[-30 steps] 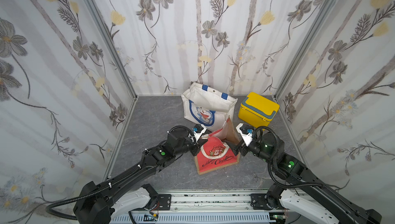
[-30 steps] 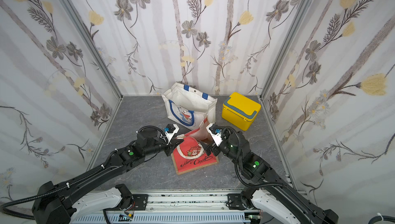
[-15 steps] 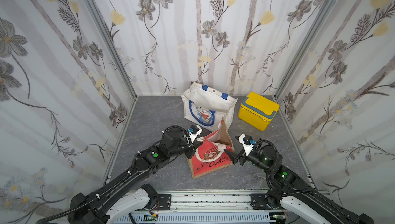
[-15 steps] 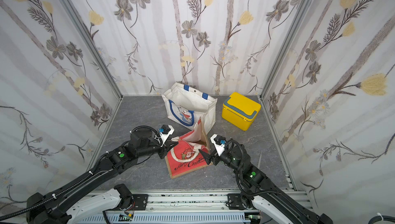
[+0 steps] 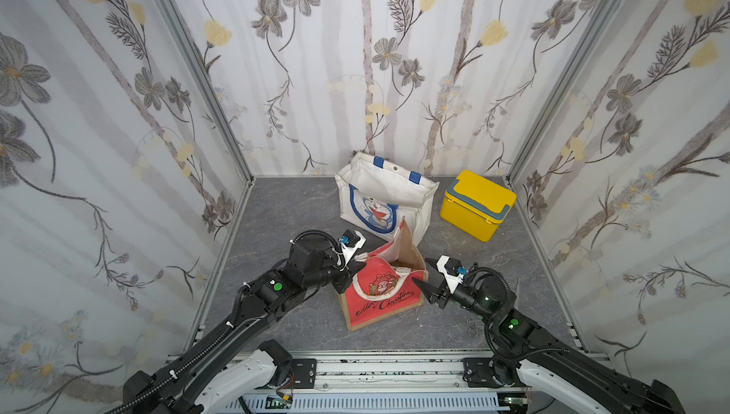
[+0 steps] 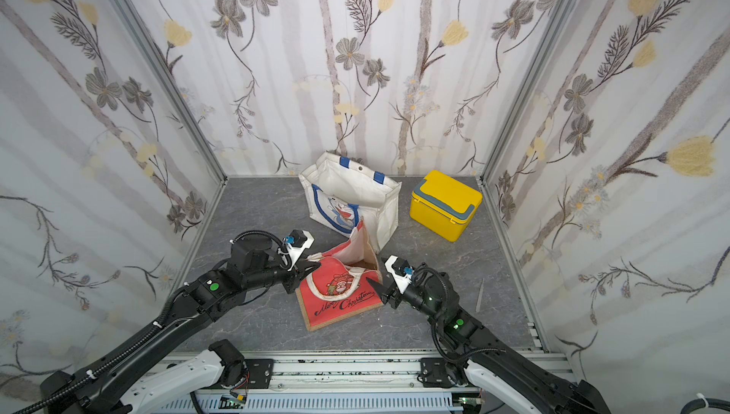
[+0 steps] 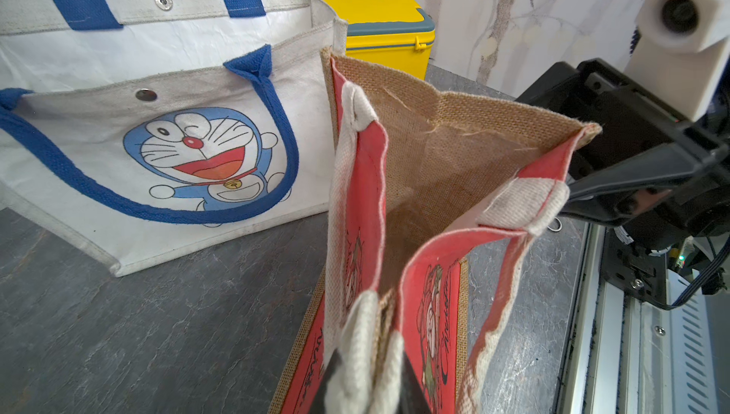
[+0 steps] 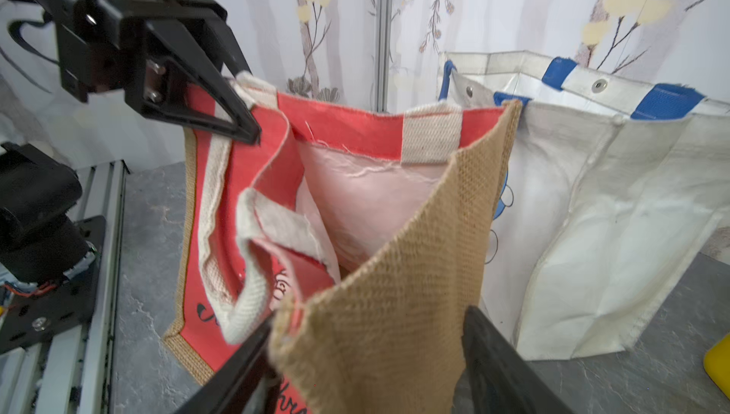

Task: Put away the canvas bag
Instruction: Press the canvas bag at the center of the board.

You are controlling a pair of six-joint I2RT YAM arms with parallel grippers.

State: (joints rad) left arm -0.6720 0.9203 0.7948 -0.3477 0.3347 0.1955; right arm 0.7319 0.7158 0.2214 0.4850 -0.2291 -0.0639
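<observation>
On the counter (image 5: 276, 214), just in front of the white tote (image 5: 379, 194), the red Christmas bag (image 5: 379, 297) stood half open; the left claw (image 5: 357, 261) was clamped on its rim and handle, I'd judge to hold the mouth up; the right claw (image 8: 367, 352) stood apart, astride the jute side panel; only the wrist views showed that pinch and straddle; both top views showed the yellow box (image 5: 476, 204) well aside.
</observation>
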